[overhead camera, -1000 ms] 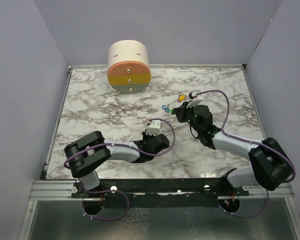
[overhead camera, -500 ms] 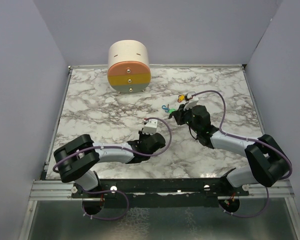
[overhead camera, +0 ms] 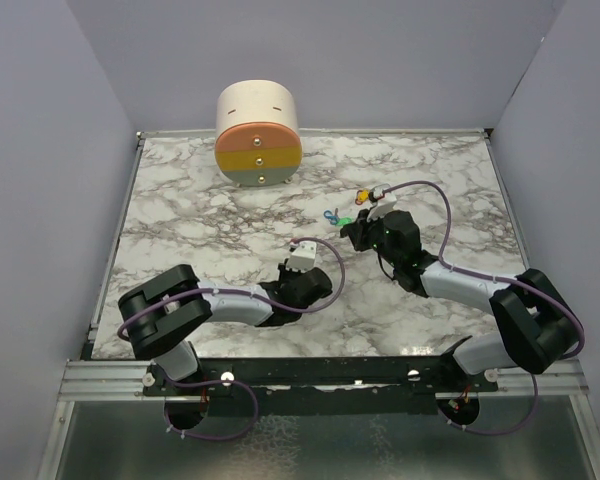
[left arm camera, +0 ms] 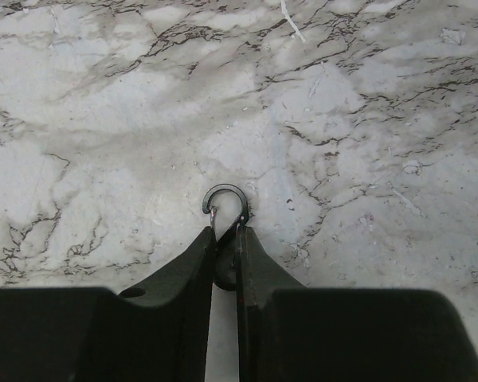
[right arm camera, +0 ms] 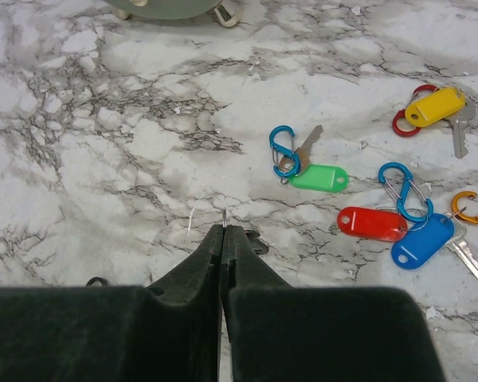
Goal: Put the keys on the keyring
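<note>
My left gripper (left arm camera: 226, 231) (overhead camera: 288, 275) is shut on a small black carabiner keyring (left arm camera: 226, 199); its hooked end sticks out past the fingertips just above the marble. My right gripper (right arm camera: 224, 229) (overhead camera: 348, 232) is shut, and a thin sliver of metal (right arm camera: 224, 215) shows between its tips. The keys lie on the table to its right: a green key (right arm camera: 319, 177) by a blue clip (right arm camera: 284, 150), a red key (right arm camera: 372, 224), a blue key (right arm camera: 422, 241) and a yellow key (right arm camera: 435, 106). In the top view only green (overhead camera: 345, 221), blue and yellow (overhead camera: 362, 195) bits show.
A round drawer unit with orange, yellow and grey fronts (overhead camera: 258, 135) stands at the back left of the marble table (overhead camera: 200, 230). An orange clip (right arm camera: 472, 207) lies at the right edge of the right wrist view. Grey walls close in both sides.
My right gripper has dropped slightly near the keys. The left arm's elbow swung out and back while its gripper stayed in place, still holding the keyring.
</note>
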{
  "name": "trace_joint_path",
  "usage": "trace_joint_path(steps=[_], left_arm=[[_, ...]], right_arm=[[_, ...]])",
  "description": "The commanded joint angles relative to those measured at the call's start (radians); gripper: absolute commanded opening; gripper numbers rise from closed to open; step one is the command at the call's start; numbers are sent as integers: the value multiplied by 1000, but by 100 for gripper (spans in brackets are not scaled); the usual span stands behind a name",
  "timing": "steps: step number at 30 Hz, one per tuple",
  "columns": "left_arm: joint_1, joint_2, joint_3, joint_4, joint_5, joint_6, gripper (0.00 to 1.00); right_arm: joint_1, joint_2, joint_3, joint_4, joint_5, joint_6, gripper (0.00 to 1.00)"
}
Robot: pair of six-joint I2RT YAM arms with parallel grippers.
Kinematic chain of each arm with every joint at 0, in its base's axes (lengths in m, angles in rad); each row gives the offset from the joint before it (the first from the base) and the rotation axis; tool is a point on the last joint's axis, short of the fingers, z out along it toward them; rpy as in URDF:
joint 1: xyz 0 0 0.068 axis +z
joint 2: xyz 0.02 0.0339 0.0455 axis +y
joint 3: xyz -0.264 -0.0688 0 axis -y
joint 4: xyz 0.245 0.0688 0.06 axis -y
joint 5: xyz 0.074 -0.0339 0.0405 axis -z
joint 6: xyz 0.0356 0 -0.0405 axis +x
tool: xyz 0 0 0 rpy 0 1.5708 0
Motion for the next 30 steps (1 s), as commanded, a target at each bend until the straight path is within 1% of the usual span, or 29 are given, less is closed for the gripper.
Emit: trace_joint_path(steps=[1,5,9,13,14,27,30], left_arm=[[10,29,26,4,21,1,7],[16,41,28,6,34,-1,14],[22,57,32,7,52,-2,26],[24,72,38,11,58,-4,42],[26,74,37,11,59,-4,43],[28,58,21,-15,73,-21,42],[27,58,16,-16,77,-27,38]], right_arm=[[-2,-14,20,-1,-17,-13,1],[-3,-17,18,-2,-14,-13,1],[-3,-17,18,-3,-10,-12,1],[-2,-17,18,-3,-7,-13,1],[-2,-18,18,-3,-7,-13,1],[-2,-19,19,-5,-2,-11,1],[-3,-20,17,-6,-3,-11,1]])
